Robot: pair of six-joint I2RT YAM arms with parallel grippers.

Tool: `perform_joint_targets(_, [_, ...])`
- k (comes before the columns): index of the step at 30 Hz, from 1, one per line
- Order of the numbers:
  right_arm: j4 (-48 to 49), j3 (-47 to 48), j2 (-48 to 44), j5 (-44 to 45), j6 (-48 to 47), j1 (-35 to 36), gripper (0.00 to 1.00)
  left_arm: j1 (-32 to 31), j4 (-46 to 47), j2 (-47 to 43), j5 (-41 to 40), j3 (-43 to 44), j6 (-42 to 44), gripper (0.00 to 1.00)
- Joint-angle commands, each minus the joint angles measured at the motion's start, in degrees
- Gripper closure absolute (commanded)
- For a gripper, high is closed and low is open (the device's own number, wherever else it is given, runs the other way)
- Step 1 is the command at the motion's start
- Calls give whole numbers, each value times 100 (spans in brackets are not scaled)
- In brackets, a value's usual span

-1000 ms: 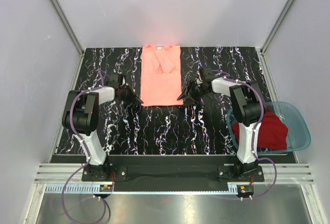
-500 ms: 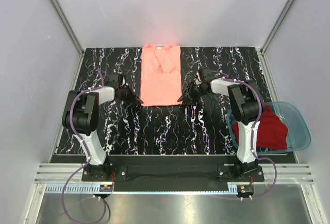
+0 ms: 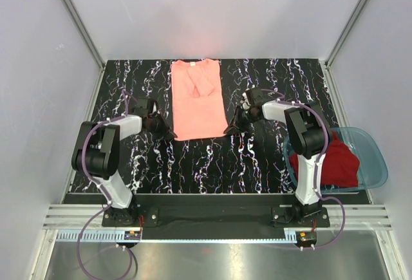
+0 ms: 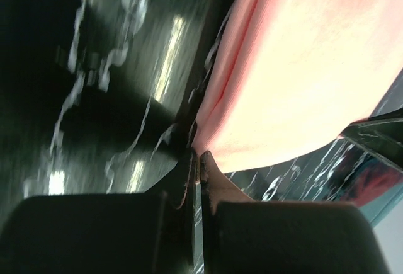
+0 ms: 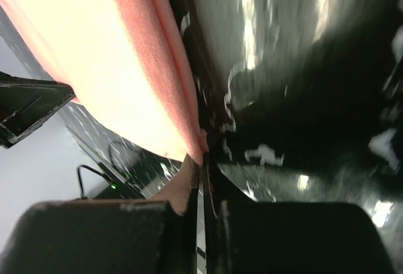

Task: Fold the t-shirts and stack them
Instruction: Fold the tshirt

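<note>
Top view, 12 o'clock = far wall. Salmon-pink t-shirt (image 3: 195, 100) lies flat on the counter (image 3: 270, 158) at 12 o'clock of centre, neck toward the wall, hem toward the arms. Its sleeves are already turned in, so it reads as a long narrow strip. The lengthwise fold looks done; the crosswise fold, hem up to neck, is not yet made. Dark red t-shirt (image 3: 325, 161) sits crumpled in the blue basin (image 3: 376, 164) at 4 o'clock, off the counter's right edge. It is unfolded and nothing is stacked, so my estimate is that well under half the task is done. Left arm (image 3: 103, 145): jaws pinched shut on the hem corner at the 7 o'clock end of the strip; the left wrist view shows pink cloth caught in the closed seam. Right arm (image 3: 306, 135): jaws closed on the opposite hem corner at 5 o'clock, with cloth nipped between them in the right wrist view. Against a second ago: the right jaws stood apart just beside the hem and have now closed on it. The left jaws were already shut. The hem has come slightly toward 6 o'clock and the whole shirt has drifted a little toward 9 o'clock. The left elbow has swung out toward 9 o'clock.
</note>
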Motion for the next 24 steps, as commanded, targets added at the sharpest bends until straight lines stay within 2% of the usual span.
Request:
perform_joint_targets(1, [-614, -521, -509, 550, -531, 176, 100, -150, -717, -557, -514, -484, 203, 100])
perform_joint_targets(9, [-746, -1857, -1907, 655, -259, 703, 100, -721, -1217, -2332, -628, -1750, -253, 100])
perform_joint_targets(15, [-711, -3202, -3313, 778, 417, 1422, 100, -1275, -1868, -4186, -646, -2575, -973, 100])
perform_joint_targets(20, [-684, -4107, -4342, 918, 1234, 2064, 100, -1714, -2914, -5750, -549, -3270, -1835, 100])
perform_joint_targets(24, [-650, -4538, -4965, 1015, 1972, 2915, 100, -2214, -3967, -7210, -480, -3543, -2450, 100])
